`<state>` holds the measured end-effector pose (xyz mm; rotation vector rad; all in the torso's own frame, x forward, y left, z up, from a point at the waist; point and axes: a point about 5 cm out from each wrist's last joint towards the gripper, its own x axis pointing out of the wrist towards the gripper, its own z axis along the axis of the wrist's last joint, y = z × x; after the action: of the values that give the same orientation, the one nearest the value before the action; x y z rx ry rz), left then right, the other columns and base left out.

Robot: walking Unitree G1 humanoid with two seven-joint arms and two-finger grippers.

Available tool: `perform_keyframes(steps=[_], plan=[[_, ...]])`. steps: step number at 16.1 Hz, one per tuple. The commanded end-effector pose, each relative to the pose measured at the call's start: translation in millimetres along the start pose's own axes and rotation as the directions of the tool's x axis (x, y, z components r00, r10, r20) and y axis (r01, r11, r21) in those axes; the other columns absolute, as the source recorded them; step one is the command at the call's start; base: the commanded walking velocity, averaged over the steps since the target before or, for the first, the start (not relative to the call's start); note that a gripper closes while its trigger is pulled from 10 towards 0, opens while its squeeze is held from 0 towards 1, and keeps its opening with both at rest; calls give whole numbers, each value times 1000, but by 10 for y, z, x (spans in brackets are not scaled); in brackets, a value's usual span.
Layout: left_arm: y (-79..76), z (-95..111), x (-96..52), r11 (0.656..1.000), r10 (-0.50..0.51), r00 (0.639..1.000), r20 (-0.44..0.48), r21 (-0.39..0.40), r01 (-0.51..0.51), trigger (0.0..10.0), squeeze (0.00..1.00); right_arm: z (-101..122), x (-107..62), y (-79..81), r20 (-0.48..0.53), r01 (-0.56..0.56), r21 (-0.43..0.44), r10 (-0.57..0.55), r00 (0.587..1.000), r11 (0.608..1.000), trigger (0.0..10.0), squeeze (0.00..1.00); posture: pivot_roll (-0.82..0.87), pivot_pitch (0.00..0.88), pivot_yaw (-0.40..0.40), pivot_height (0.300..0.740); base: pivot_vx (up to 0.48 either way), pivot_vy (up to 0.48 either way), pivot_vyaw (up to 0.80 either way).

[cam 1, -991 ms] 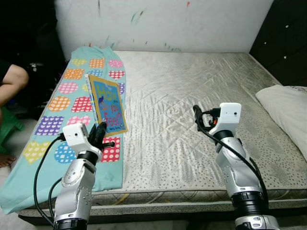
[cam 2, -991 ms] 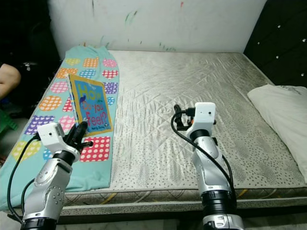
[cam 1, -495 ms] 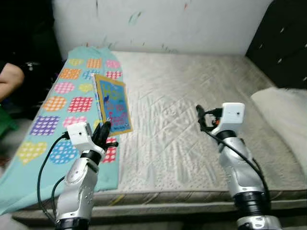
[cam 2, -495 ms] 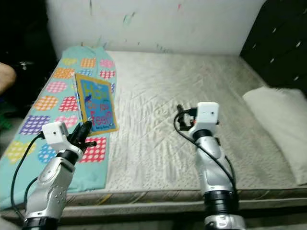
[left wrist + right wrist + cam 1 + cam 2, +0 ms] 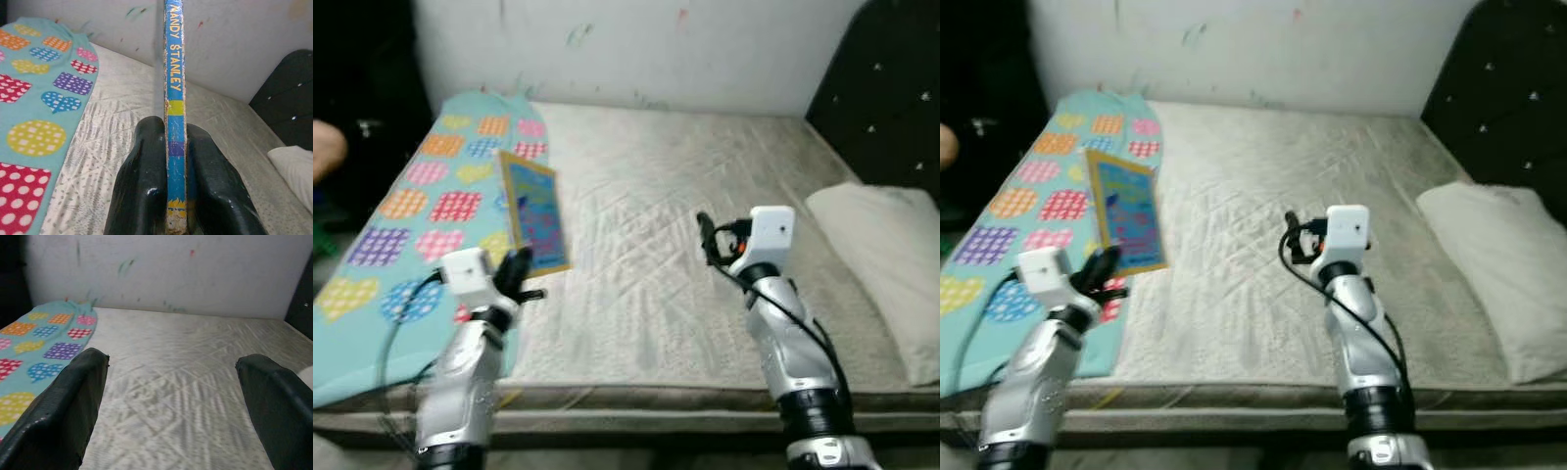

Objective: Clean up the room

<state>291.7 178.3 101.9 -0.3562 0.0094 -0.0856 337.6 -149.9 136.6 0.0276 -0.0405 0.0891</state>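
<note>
1. Since a second earlier, my camera had swung and blurred; the book [image 5: 534,215] kept its place in the left pincer [image 5: 168,161], so I judged the carry was under way.
2. That pincer was clamped on the spine, holding the book upright above the bed's [image 5: 666,186] left side.
3. The right pincer [image 5: 171,396] hung spread wide, holding nothing.
4. I counted one book, one patterned blanket [image 5: 401,215], one pillow [image 5: 891,255].
</note>
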Motion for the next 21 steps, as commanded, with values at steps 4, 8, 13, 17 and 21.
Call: perform_keyframes(steps=[4, 8, 13, 17, 21], plan=[[-155, 63, 56, 999, -54, 998, 37, -5, 54, 10000, 0, 2, -14, -111, -3, 30, -15, -30, 1000, 999, 10000, 0, -17, 0, -27, 740, 0, -339, 0], [-155, 74, 62, 999, -52, 997, 50, -12, 52, 10000, 0, 11, -20, -127, 0, 35, -19, -35, 999, 999, 10000, 0, -20, 0, -26, 740, 0, -159, 0], [-185, 102, 58, 996, -87, 994, 72, -19, 89, 10000, 0, 11, -22, -127, 3, 27, -32, -27, 1000, 999, 10000, 0, -21, 0, -27, 740, 0, 0, 0], [-211, 122, 57, 994, -110, 990, 90, -18, 112, 10000, 0, 21, -14, -118, 9, 22, -37, -22, 1000, 999, 10000, 0, -21, 0, -27, 740, 0, 0, 0], [-232, 127, 59, 991, -130, 987, 95, -24, 133, 10000, 0, 26, -12, -121, 13, 23, -40, -22, 1000, 999, 10000, 0, -23, 0, -25, 740, 249, 0, 0]])
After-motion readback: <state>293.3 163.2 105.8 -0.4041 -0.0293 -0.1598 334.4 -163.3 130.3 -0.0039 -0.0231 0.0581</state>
